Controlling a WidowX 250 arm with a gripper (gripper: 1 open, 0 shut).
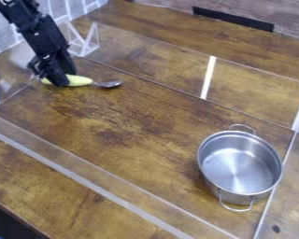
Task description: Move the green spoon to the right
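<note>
Gripper (49,75): black, angled steeply down at the far left of the wooden table (127,121), jaws drawn in on the near end of the green spoon's (78,81) handle; firm hold not confirmable at this size. Green spoon: flat on the table, yellow-green handle under the gripper, grey bowl pointing right. Steel pot (239,162): upright, well apart from the spoon, toward the near right corner. Clear plastic wall (209,77): standing behind, right of the spoon.
</note>
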